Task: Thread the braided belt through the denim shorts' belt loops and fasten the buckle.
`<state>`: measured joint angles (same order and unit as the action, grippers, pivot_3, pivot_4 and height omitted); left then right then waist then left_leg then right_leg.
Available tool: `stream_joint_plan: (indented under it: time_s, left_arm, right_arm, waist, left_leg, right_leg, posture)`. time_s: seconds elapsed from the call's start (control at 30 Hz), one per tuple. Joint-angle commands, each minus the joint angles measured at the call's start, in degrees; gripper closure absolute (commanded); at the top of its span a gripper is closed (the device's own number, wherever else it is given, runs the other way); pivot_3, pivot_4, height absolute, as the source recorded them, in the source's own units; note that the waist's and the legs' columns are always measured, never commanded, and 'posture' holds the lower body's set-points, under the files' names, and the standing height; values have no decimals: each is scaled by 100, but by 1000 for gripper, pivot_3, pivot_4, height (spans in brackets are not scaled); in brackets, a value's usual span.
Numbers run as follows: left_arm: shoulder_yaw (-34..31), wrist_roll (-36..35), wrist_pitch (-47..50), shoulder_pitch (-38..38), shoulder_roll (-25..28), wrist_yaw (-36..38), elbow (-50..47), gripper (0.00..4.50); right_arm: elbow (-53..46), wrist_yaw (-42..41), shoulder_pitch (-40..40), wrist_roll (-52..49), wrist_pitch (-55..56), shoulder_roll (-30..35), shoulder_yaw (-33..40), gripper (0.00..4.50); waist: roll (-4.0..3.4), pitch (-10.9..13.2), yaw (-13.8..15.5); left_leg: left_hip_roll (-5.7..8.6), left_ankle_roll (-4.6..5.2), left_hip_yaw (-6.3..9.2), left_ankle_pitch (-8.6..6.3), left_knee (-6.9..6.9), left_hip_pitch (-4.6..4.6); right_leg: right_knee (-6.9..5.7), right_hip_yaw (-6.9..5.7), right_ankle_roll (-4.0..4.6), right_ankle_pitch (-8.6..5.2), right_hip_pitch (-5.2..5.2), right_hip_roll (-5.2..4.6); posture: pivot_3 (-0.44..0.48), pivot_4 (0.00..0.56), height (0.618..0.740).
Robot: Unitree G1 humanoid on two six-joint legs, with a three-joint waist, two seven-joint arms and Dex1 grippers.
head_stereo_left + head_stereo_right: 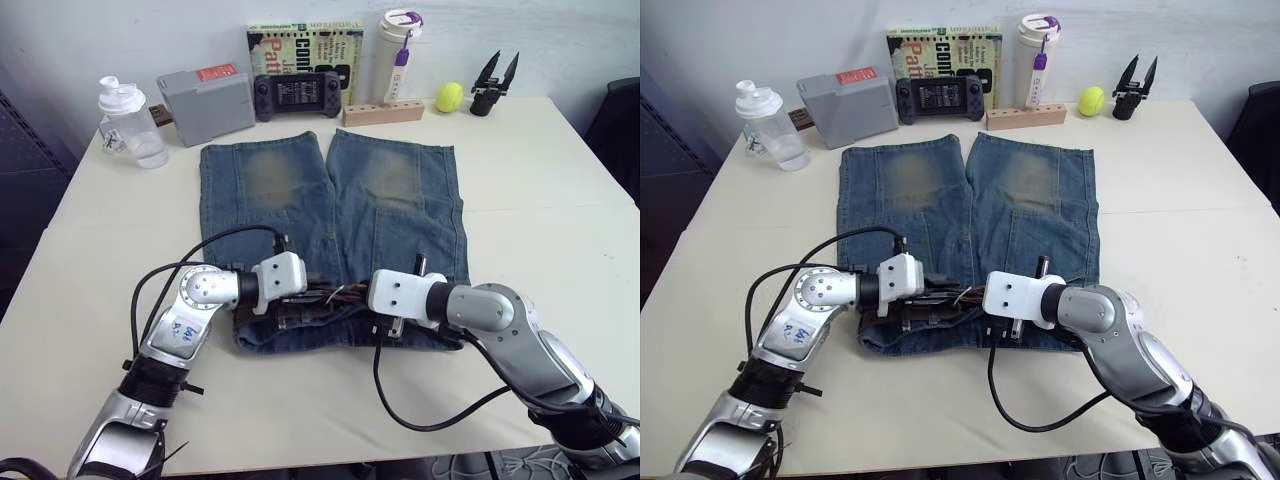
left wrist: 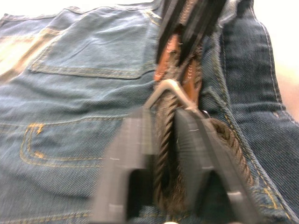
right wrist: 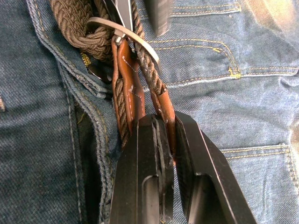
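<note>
The shorts (image 1: 330,215) lie flat on the cream counter (image 1: 540,240), legs pointing toward the far wall, waistband at the near edge. The belt (image 3: 122,100) lies along the waistband near its middle, between the two arms. The left tool (image 2: 163,140) is closed on the braided part of the belt just short of the buckle (image 2: 170,88). The right tool (image 3: 161,135) is closed on the smooth brown leather end of the belt, beside the silver buckle frame. The two tools face each other and stand near, the buckle between them. Belt loops cannot be told apart with certainty in these views. Along the far edge of the counter stand a clear shaker bottle (image 1: 128,122), a grey box (image 1: 206,103) with a red label too small to read, a black game controller (image 1: 297,95), a book (image 1: 305,50) whose cover shows large pale letters cut off by the controller, not legible as whole words, a white tumbler (image 1: 398,55) with a purple lid, a wooden block (image 1: 383,112), a yellow ball (image 1: 450,97) and a spare black gripper (image 1: 493,85). Blue handwriting on the left arm is not legible.
</note>
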<state>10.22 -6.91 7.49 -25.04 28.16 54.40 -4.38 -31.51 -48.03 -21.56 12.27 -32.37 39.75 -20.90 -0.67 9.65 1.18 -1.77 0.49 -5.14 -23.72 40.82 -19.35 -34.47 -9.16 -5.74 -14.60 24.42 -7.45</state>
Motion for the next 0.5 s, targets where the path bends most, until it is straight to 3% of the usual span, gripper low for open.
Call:
stream_joint_plan:
  time_s: [0.03, 0.07, 0.3, 0.37, 0.4, 0.5]
  left_arm:
    - [-559, -649, 570, 213, 172, -41, -580, 1651]
    - [-769, -930, 805, 329, 257, 26, -701, 1266]
    - [-1752, -2207, 1941, 983, 785, 198, -1185, 1266]
    - [-1845, -2382, 2090, 1108, 889, 229, -1233, 1912]
    - [-1865, -2393, 2054, 1207, 919, 260, -1218, 2002]
    - [-1632, -2143, 1849, 1498, 1006, 350, -1205, 3250]
  right_arm:
    - [-190, 135, 71, 116, -10, 5, 67, 4500]
    - [-198, 169, 94, 120, -9, -7, 84, 4500]
    - [-206, 421, 253, 75, 271, -59, 209, 4500]
    - [-198, 464, 285, 61, 371, -65, 225, 4500]
    - [-199, 483, 305, 47, 410, -74, 238, 4500]
    - [-206, 526, 382, 29, 533, -76, 271, 4500]
  waist:
    - [0, 0, 0]
    - [0, 0, -3]
    - [0, 0, 3]
    - [0, 0, 7]
    - [0, 0, 12]
    - [0, 0, -9]
  left_leg:
    - [0, 0, 0, 0, 1, 0]
    - [0, 0, 1, 0, 1, 0]
    - [-3, 0, 2, 0, 2, 0]
    - [-2, 0, 3, 0, 2, -1]
    - [-2, -1, 4, 0, 2, -1]
    - [-2, -1, 1, 0, -1, 1]
  right_leg:
    - [0, 0, 0, 0, 0, -1]
    - [0, 1, 0, 0, 0, -1]
    - [1, 1, 0, 0, 0, -1]
    - [1, 0, 0, 0, 0, -2]
    - [1, 0, 0, 0, 0, -2]
    - [2, 2, 1, -1, 0, 0]
  posture:
    - [0, 150, 726]
    - [0, 150, 726]
    - [0, 150, 726]
    - [0, 150, 726]
    - [0, 150, 726]
    - [0, 150, 726]
